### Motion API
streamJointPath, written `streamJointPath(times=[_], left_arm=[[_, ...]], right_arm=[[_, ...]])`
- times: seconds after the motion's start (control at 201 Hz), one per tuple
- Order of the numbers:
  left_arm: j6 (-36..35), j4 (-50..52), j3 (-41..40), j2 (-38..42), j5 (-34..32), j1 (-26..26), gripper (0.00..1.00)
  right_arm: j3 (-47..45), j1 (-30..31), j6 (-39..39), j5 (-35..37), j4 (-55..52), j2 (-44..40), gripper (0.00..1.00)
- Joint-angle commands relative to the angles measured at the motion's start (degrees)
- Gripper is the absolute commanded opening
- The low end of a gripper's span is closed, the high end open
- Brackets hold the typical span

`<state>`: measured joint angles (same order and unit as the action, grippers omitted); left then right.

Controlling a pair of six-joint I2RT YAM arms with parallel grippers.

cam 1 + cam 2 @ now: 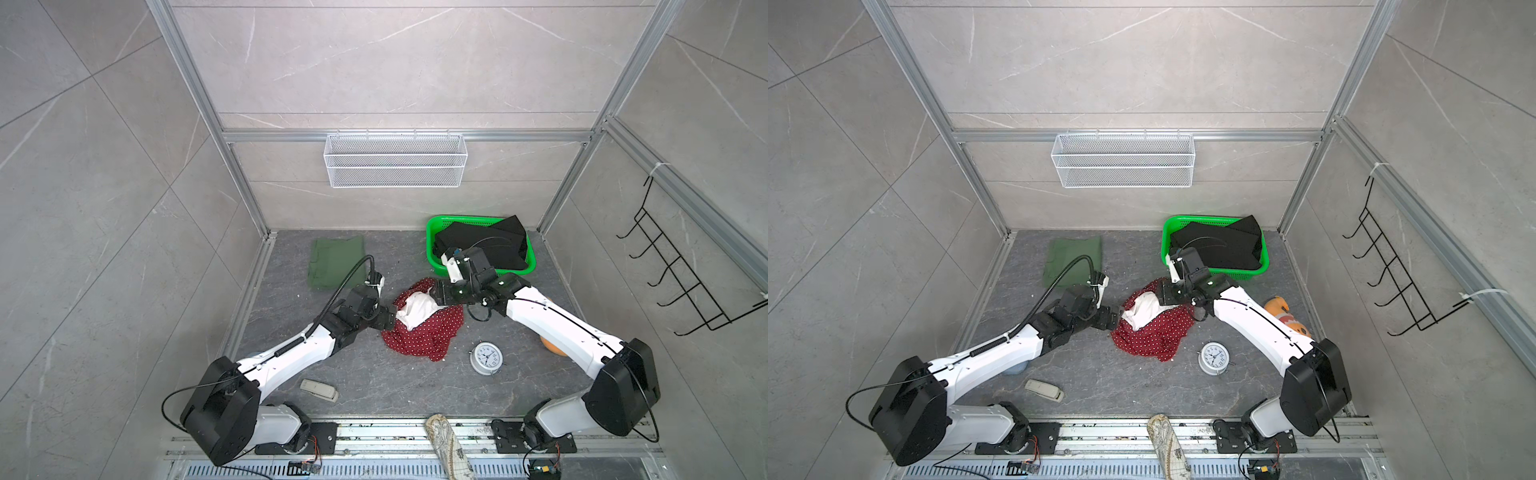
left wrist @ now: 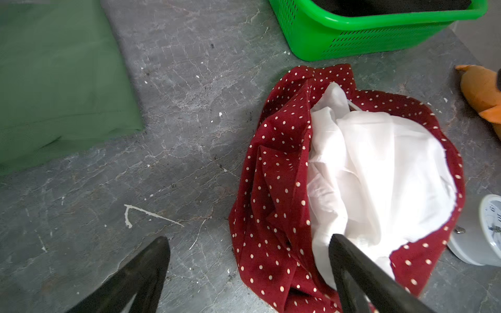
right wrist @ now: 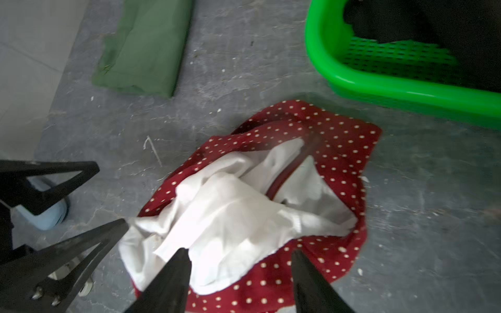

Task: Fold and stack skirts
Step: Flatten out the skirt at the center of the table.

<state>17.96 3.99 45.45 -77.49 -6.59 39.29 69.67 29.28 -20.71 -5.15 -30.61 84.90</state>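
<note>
The red polka-dot skirt (image 1: pixel 428 338) (image 1: pixel 1156 338) lies crumpled mid-floor, its white lining (image 2: pixel 379 168) (image 3: pixel 230 211) turned out on top. My left gripper (image 1: pixel 392 318) (image 2: pixel 249 240) is open at the skirt's left edge, one finger over the lining and one over bare floor. My right gripper (image 1: pixel 436 291) (image 3: pixel 240 252) hangs open over the skirt's far right side, gripping nothing. The olive green skirt (image 1: pixel 337 262) (image 3: pixel 146 48) lies folded at the back left. The black skirt (image 1: pixel 486 243) (image 1: pixel 1221 245) fills the green basket.
The green basket (image 1: pixel 436 266) stands at the back right. A white alarm clock (image 1: pixel 486 357) lies right of the red skirt, with an orange plush fish (image 1: pixel 1283 316) by the right arm. A beige handset (image 1: pixel 319 390) and a patterned cloth roll (image 1: pixel 446 444) lie near the front.
</note>
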Motion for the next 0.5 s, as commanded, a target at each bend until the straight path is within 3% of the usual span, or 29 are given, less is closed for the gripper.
streamJointPath(times=[0.0,0.115,0.279,0.424,0.498], left_arm=[[4.1,-3.0,2.7,-2.4,2.5,0.0,0.93],[5.5,-5.2,2.4,-4.6,4.5,0.0,0.91],[6.9,-7.0,2.2,-6.6,6.9,0.1,0.80],[8.0,-8.0,2.1,-8.2,8.9,0.1,0.67],[8.8,-9.0,2.0,-9.2,10.3,0.1,0.56]], right_arm=[[-0.9,-2.1,-1.5,1.0,-0.8,1.1,0.61],[-2.2,-4.5,-2.0,0.8,0.6,2.5,0.61],[-3.8,-6.7,-2.5,1.1,1.8,5.2,0.60],[-4.5,-7.0,-2.4,0.7,2.5,8.1,0.59],[-5.6,-7.1,-2.3,-1.3,4.1,8.9,0.57]])
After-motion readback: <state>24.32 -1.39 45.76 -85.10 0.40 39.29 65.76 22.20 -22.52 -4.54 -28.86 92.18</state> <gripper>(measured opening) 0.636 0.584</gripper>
